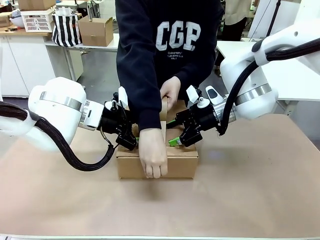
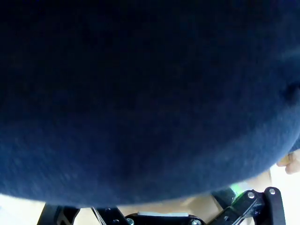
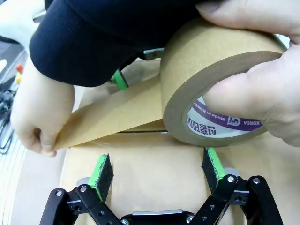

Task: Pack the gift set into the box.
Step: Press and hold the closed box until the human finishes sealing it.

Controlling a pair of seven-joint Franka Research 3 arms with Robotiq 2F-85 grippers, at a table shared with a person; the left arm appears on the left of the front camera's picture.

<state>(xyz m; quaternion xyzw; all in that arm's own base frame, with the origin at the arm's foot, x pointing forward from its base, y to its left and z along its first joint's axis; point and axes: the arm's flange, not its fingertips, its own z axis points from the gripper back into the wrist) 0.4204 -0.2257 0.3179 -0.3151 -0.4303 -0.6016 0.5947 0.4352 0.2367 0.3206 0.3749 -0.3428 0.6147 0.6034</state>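
Brown paper covers the surface (image 1: 250, 195), and a person in a dark navy sweatshirt (image 1: 145, 45) leans over it from the far side. Two white arms come in low from either side, the left arm (image 1: 55, 107) and the right arm (image 1: 250, 82). The box (image 1: 182, 167) sits shut at the middle of the surface, between the two claws. The left claw (image 1: 129, 140) is at the box's upper left edge; its wrist view, mostly dark sleeve (image 2: 140, 93), shows the finger links splayed wide. The right claw (image 3: 157, 168) hangs just over the box top, green pads (image 3: 101, 171) well apart and gripping nothing. One hand (image 3: 255, 79) holds a roll of brown tape (image 3: 211, 89) above the lid. The other hand (image 1: 152, 152) pinches the end of the tape strip (image 3: 112, 115) at the box's front face.
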